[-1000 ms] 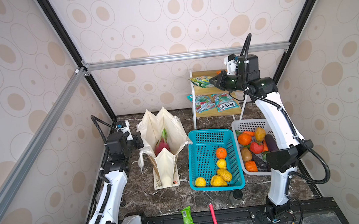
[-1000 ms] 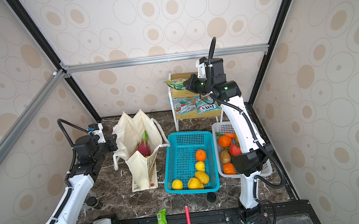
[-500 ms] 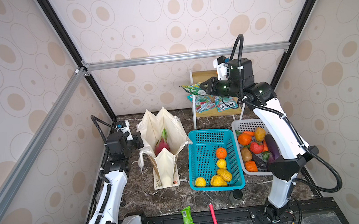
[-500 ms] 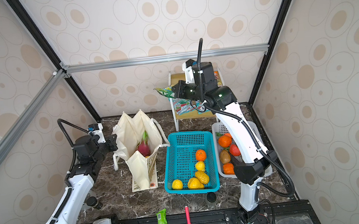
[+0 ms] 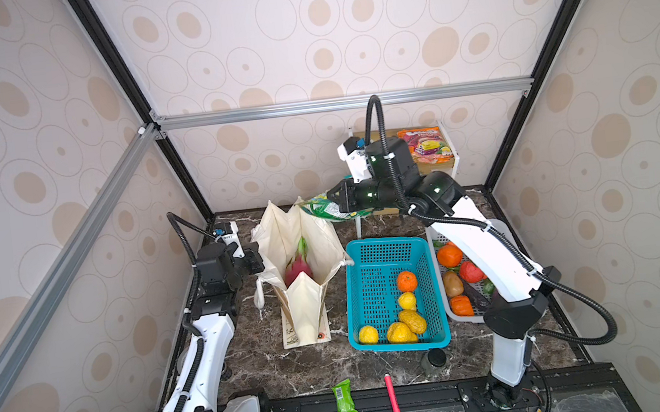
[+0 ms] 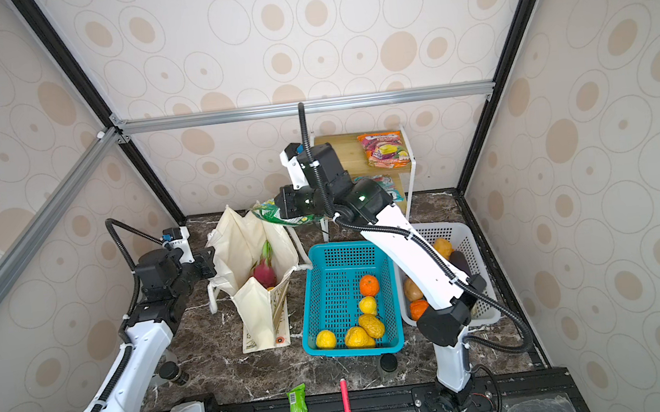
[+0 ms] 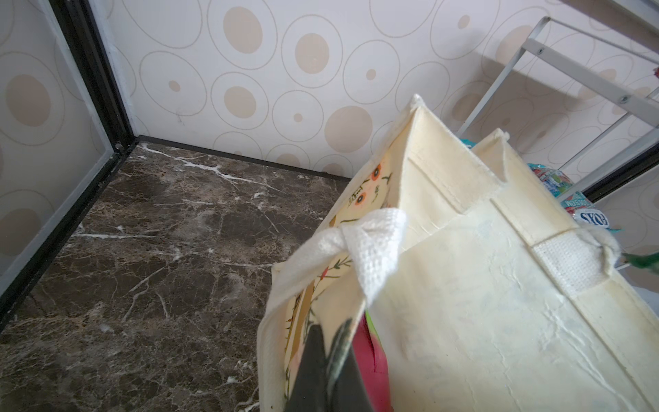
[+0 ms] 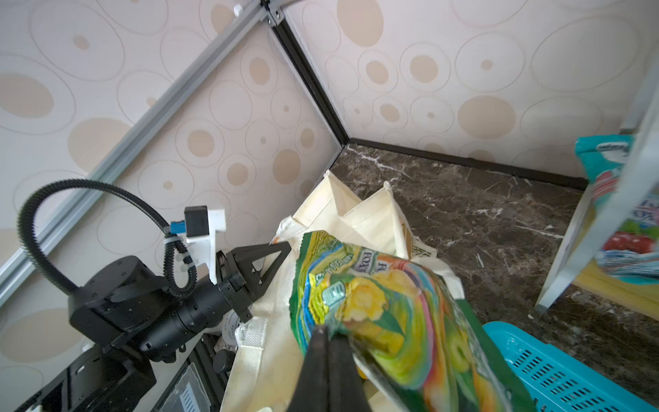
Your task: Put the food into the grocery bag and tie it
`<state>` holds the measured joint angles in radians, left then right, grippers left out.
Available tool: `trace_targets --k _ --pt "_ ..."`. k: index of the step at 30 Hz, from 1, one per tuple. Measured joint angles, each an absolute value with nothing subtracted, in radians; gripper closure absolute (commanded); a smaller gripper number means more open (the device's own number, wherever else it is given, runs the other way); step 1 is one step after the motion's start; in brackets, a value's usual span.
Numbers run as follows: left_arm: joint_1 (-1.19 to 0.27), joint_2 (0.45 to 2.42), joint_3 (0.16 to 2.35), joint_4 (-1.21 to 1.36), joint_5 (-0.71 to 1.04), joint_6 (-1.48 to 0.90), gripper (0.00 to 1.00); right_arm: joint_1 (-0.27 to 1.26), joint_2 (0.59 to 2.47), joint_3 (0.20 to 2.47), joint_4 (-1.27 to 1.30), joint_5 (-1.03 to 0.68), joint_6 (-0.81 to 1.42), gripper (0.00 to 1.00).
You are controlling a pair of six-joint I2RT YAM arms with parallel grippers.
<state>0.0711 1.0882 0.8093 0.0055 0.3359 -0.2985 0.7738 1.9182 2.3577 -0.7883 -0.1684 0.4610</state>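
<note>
Grocery bag (image 5: 286,236) stands open on the worktop (image 5: 279,371), pink dragon fruit (image 5: 295,268) inside it. Left claw (image 5: 257,257) is clamped shut on its rim; right claw (image 8: 330,333), closed on a green Fox's packet (image 8: 385,303), holds it just above the bag's far edge

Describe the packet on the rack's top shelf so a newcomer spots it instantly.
Look to the white-framed rack against the back wall, behind the teal basket. Its wooden top shelf holds one orange packet. The teal packets lie on the shelf below, and the green packet is in the right claw.
</note>
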Motion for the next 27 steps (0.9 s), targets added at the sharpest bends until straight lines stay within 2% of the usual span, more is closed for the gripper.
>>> trace_targets --k 9,27 --pt "0.071 1.089 0.808 0.005 0.343 -0.299 1.0 0.836 2.126 2.579 -0.834 -0.235 0.463 1.0" --pt "0.071 1.09 0.808 0.006 0.351 -0.299 1.0 0.879 2.069 2.573 -0.801 -0.25 0.468 1.0"
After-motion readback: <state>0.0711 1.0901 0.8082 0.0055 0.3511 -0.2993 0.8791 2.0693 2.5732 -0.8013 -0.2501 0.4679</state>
